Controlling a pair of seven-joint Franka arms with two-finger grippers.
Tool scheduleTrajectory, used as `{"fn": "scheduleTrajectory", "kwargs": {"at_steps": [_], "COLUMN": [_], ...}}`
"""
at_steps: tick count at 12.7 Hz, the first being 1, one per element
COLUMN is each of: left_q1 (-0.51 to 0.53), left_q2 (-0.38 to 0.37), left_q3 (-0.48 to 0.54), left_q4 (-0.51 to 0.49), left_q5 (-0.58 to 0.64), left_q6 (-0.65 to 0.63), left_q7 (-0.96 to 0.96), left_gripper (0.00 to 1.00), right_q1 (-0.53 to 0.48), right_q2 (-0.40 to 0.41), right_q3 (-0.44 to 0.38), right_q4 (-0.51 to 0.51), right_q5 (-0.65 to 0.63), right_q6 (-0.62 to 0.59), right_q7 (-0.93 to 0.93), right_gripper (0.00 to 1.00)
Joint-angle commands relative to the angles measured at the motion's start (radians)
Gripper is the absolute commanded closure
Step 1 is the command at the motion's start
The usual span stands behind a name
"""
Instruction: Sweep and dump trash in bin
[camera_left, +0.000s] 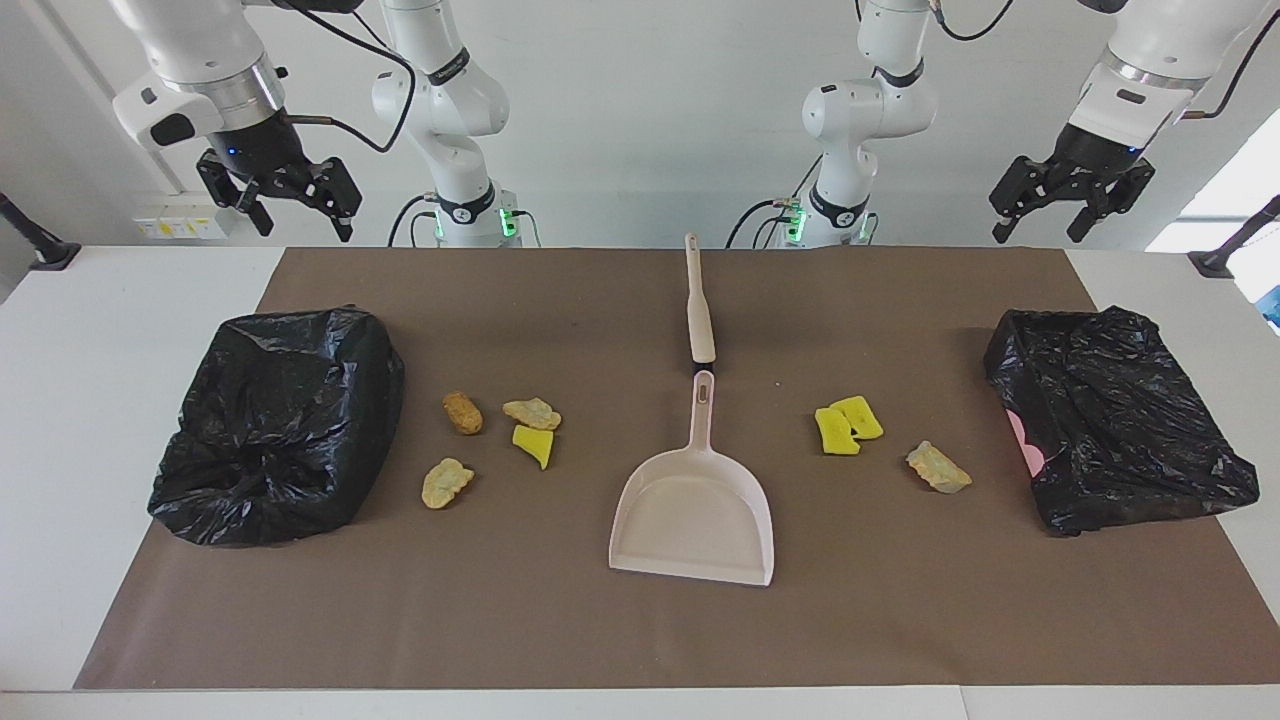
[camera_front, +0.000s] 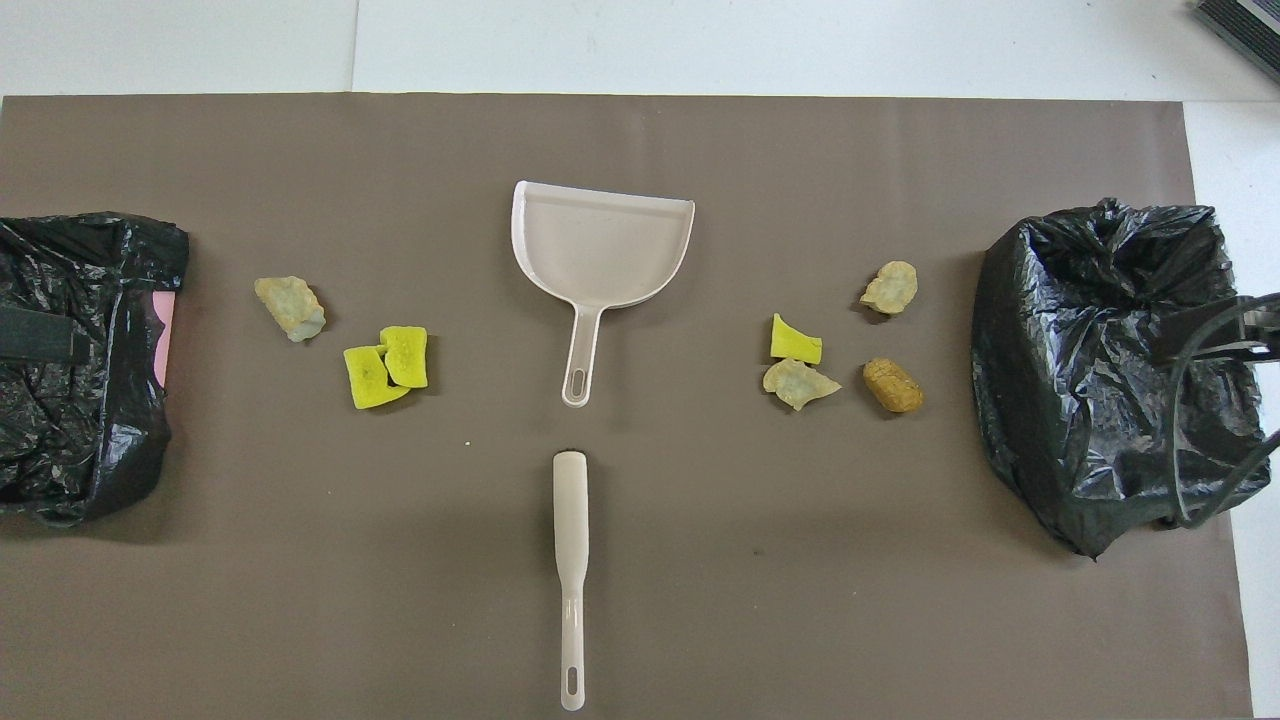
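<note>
Seen from the facing view, the beige dustpan (camera_left: 693, 510) lies flat mid-table on the brown mat (camera_left: 640, 620), its handle pointing toward the robots, and a brush (camera_left: 698, 312) lies in line just nearer them. Four pieces of trash (camera_left: 495, 432) sit beside the dustpan toward the right arm's end, three more (camera_left: 880, 440) toward the left arm's end. A black-bagged bin (camera_left: 280, 425) stands at each end, the second (camera_left: 1115, 420) showing pink. The right gripper (camera_left: 285, 205) and left gripper (camera_left: 1070, 205) hang raised above the bins, fingers spread and empty, both arms waiting. From overhead, the dustpan (camera_front: 600, 245) again has scraps on both sides; the right gripper's fingers show at the right edge.
</note>
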Motion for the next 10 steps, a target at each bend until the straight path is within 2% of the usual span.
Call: {"fn": "scheduleTrajectory", "kwargs": {"at_steps": [1, 10], "left_q1": [0.010, 0.010], "left_q2": [-0.011, -0.011], "left_q3": [-0.004, -0.004], "left_q4": [0.000, 0.000], "left_q5": [-0.007, -0.007], "left_q6": [-0.016, -0.016], "left_q7": [0.005, 0.005], "left_gripper": [0.00, 0.00], "right_q1": [0.001, 0.001], "right_q2": [-0.015, -0.032], "right_q3": [0.003, 0.002], "right_q4": [-0.005, -0.023], "right_q5": [0.016, 0.016], "right_q6": [-0.017, -0.046], "right_q7": [0.031, 0.033], "right_gripper": [0.00, 0.00]}}
